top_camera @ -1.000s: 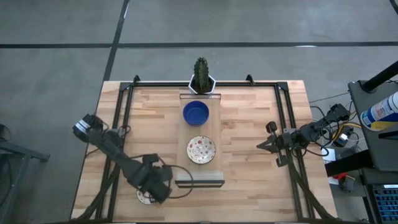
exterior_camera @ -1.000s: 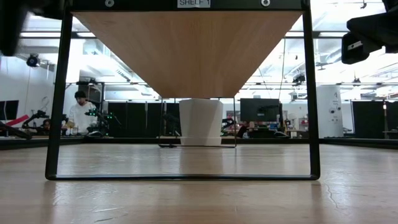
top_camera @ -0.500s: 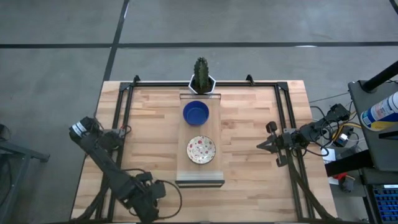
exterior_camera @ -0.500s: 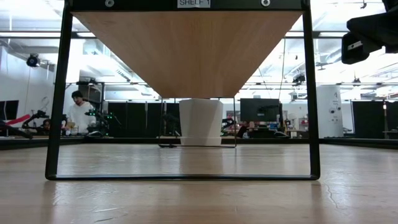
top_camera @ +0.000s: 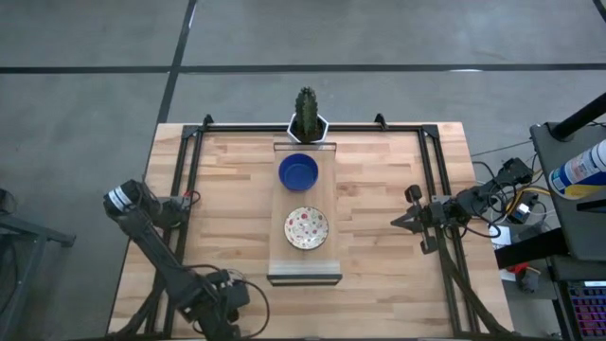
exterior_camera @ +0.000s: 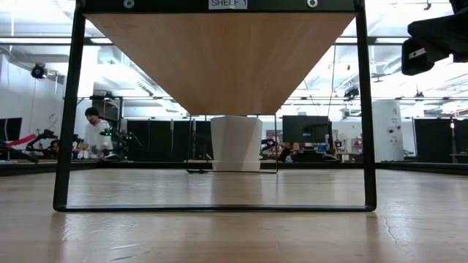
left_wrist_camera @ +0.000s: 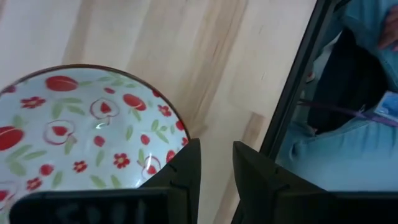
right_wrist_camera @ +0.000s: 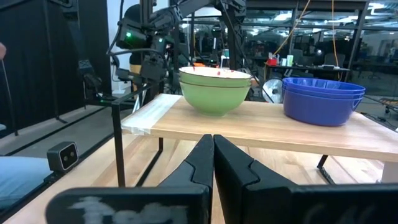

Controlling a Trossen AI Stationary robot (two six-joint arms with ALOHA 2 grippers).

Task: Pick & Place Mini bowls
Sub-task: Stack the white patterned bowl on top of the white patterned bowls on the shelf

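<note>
On the raised shelf in the middle of the table rest blue mini bowls and speckled cream ones. The right wrist view shows them from the side as a blue stack and a green-sided stack. Another speckled bowl lies on the table near its near edge. In the high view my left gripper hides it. In the left wrist view that gripper is open by a narrow gap, just beside the bowl's rim. My right gripper is shut and waits right of the shelf. My left gripper has one finger in front of the speckled bowl's rim. Bare table wood shows in the gap between the fingers. Whether that finger touches the rim, I cannot tell.
The white cactus pot stands at the table's far edge behind the shelf. Black frame rails run along the table's left and right sides. A person's jeans show just beyond the near edge. People sit far off in the room.
My left gripper has swung from beside the shelf's near end toward the table's near-left corner. It now covers the speckled bowl, which lay in sight on the table a second ago. The bowl has stayed where it was.
</note>
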